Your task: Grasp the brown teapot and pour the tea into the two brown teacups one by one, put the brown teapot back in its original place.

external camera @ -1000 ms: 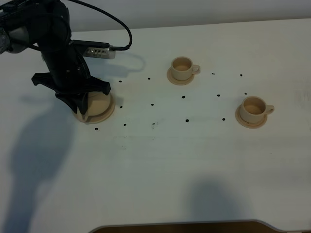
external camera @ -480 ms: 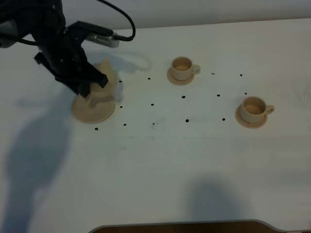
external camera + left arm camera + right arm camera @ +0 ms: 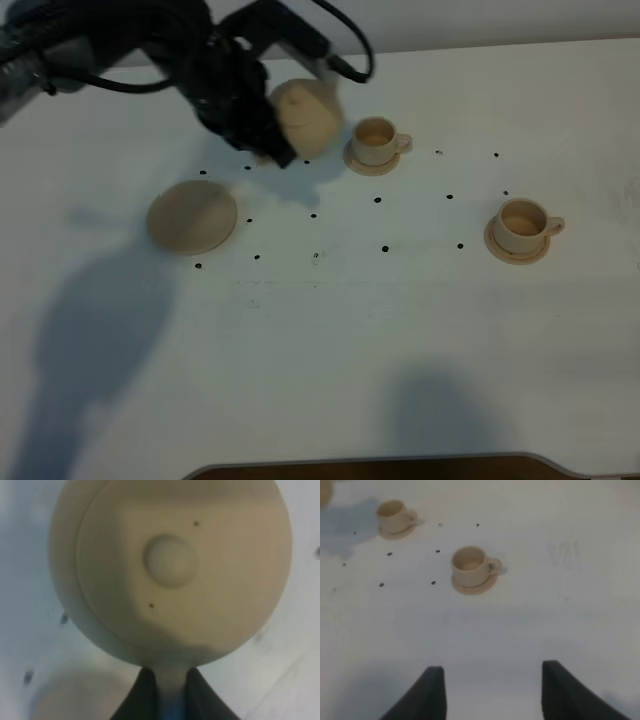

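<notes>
Two teacups (image 3: pixel 377 141), contents unclear | left claw (image 3: pixel 170 680) pinching teapot (image 3: pixel 305 118) handle, aloft | right claw (image 3: pixel 492 680) spread

Teapot (image 3: pixel 305 117) above table (image 3: pixel 400 330), just left of far teacup (image 3: pixel 377 140), wide saucer (image 3: pixel 192 216) front-left, second teacup (image 3: pixel 523 226) right

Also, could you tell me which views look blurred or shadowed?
Exterior high: the squat beige ceramic teapot is motion-blurred in the air, and broad soft shadows fall on the white table. Left wrist: the teapot fills the frame, out of focus. Right wrist: only mildly soft.
</notes>
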`<move>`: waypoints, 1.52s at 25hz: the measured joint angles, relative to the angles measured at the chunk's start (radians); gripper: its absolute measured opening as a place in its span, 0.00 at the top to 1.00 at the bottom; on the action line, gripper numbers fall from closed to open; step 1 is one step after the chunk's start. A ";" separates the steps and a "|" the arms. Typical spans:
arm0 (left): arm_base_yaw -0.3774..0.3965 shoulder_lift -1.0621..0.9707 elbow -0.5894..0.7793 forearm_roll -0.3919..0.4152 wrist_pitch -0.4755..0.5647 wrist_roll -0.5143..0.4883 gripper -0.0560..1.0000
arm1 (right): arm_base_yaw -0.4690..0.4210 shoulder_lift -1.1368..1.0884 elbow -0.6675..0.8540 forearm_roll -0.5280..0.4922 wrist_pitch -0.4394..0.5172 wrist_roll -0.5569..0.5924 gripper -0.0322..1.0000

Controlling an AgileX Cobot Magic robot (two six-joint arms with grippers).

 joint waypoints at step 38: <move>-0.380 0.273 -0.241 0.443 -0.187 0.156 0.82 | 0.000 0.000 0.000 0.053 -0.002 0.000 0.54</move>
